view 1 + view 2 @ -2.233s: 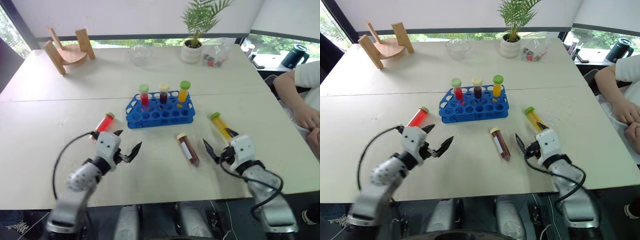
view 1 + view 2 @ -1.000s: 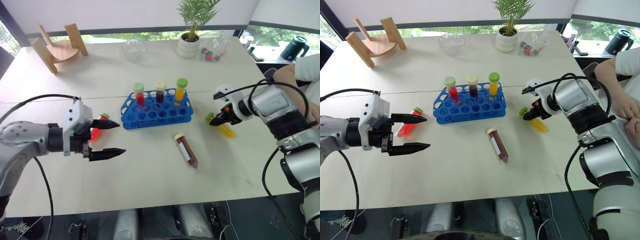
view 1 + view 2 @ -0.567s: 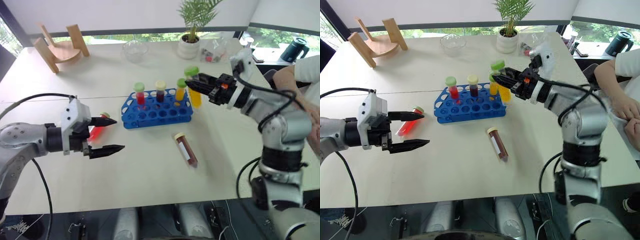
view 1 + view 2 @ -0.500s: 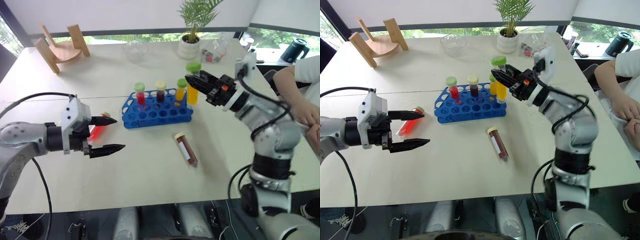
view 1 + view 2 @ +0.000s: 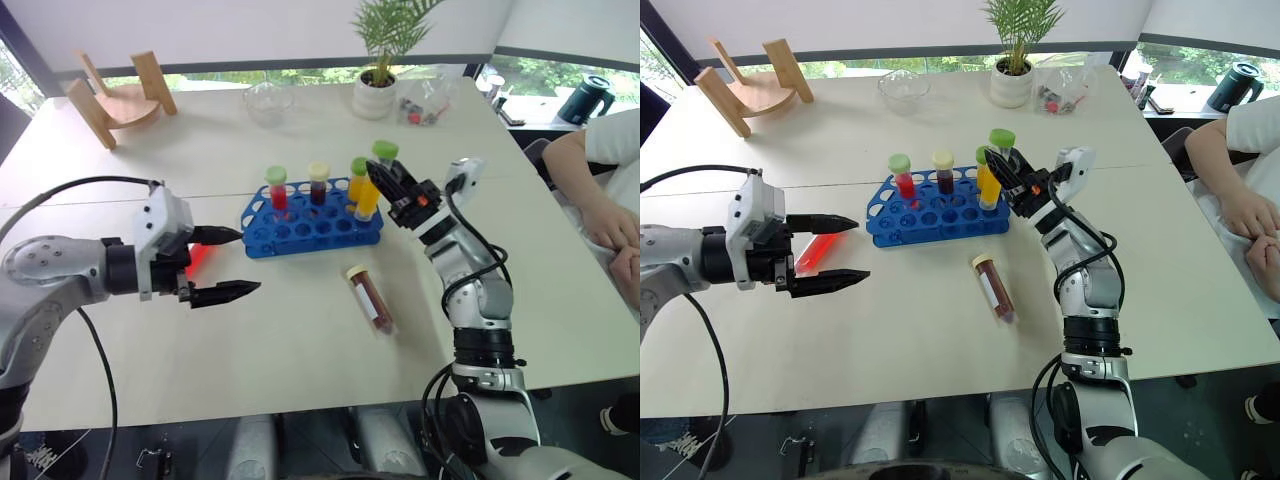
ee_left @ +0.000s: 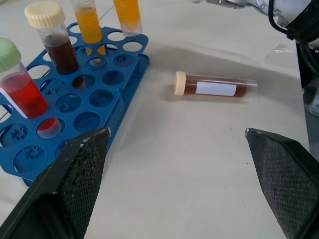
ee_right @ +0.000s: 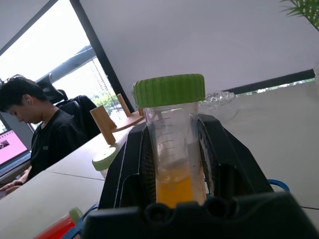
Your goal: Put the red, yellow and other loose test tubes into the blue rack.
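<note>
Moved: yellow tube [image 5: 371, 186] over blue rack [image 5: 312, 225] (seemingly upright) | right jaws clamped

Wooden stand [image 5: 117, 92], glass bowl [image 5: 265, 101], potted plant [image 5: 382, 60], black kettle [image 5: 585, 99]

Bright, even daylight floods the pale table [image 5: 300, 370] from the windows [image 5: 300, 73] along its far edge, where the greenery outside is blown toward white. Shadows are soft and short: a faint one lies under the blue rack [image 5: 312, 222], another beside the brown tube [image 5: 372, 298] lying on the table. In the head views straight edges bow slightly toward the corners. The left wrist view is crisp on the rack, while its near black fingers [image 6: 82, 169] loom large and soft. In the right wrist view the green-capped tube [image 7: 172, 144] is sharp against a glaring, hazy window and a blurred seated person [image 7: 45, 137].
</note>
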{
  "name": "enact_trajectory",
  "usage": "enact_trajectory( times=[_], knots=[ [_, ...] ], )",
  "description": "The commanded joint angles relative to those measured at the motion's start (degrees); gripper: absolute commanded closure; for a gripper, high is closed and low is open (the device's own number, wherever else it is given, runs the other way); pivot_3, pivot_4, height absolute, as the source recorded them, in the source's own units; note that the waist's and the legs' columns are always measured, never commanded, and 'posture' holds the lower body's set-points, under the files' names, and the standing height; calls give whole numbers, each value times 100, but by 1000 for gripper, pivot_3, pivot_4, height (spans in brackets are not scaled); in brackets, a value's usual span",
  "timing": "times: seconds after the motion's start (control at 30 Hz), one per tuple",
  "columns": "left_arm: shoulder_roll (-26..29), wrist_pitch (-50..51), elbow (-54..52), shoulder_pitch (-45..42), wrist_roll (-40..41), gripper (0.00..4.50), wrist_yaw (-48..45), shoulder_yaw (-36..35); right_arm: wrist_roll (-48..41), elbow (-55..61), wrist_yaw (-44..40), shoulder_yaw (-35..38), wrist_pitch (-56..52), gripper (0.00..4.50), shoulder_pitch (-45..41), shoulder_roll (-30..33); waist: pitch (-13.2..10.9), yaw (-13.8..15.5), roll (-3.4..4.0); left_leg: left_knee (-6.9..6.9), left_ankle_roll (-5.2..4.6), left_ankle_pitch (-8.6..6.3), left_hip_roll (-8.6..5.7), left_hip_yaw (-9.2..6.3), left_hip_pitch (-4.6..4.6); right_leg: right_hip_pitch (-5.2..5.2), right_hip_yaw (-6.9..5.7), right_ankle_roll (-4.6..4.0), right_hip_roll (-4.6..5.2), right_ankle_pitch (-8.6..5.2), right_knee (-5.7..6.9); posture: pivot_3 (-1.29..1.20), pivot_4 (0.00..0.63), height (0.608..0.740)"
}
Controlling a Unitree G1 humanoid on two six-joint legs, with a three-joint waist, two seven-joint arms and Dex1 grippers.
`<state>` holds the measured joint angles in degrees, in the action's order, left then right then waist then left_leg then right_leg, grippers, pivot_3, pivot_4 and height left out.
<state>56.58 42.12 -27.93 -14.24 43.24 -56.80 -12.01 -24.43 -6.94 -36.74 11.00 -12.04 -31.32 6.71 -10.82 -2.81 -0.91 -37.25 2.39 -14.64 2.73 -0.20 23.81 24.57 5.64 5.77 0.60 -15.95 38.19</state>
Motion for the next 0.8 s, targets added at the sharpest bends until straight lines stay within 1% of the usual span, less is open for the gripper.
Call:
enact_trajectory(
  times=[0.03, 0.53, 0.7, 0.8],
  knots=[
    [18, 16, -179, -42, 89, 0, 59, -133, 14, -119, -103, -102, 347, 3694, 1, 13, 0, 0, 0, 0, 0, 0, 0, 0, -1, -1, 0, 0, 0, 0, 0, 0, 150, 740],
    [27, 36, -277, -2, 174, 0, 215, -128, 378, -1025, -70, -339, 1283, 3694, -32, 116, 1, -71, -1, 2, 1, 1, 0, 0, -33, -34, 2, 0, 0, 0, 0, 0, 150, 740],
    [11, 25, -266, -23, 168, 0, 235, -96, 666, -1373, -41, -535, 1769, 3694, -90, 85, 1, -108, -1, 2, 1, 1, -1, -1, -35, -35, 2, 0, 0, 0, 0, 0, 150, 740],
    [3, 21, -263, -32, 164, 0, 244, -83, 711, -1406, -83, -652, 1828, 3694, -55, 64, 1, -119, -1, 1, 2, 1, -1, 0, -35, -35, 2, 0, 0, 0, 1, 0, 150, 740]
  ],
)
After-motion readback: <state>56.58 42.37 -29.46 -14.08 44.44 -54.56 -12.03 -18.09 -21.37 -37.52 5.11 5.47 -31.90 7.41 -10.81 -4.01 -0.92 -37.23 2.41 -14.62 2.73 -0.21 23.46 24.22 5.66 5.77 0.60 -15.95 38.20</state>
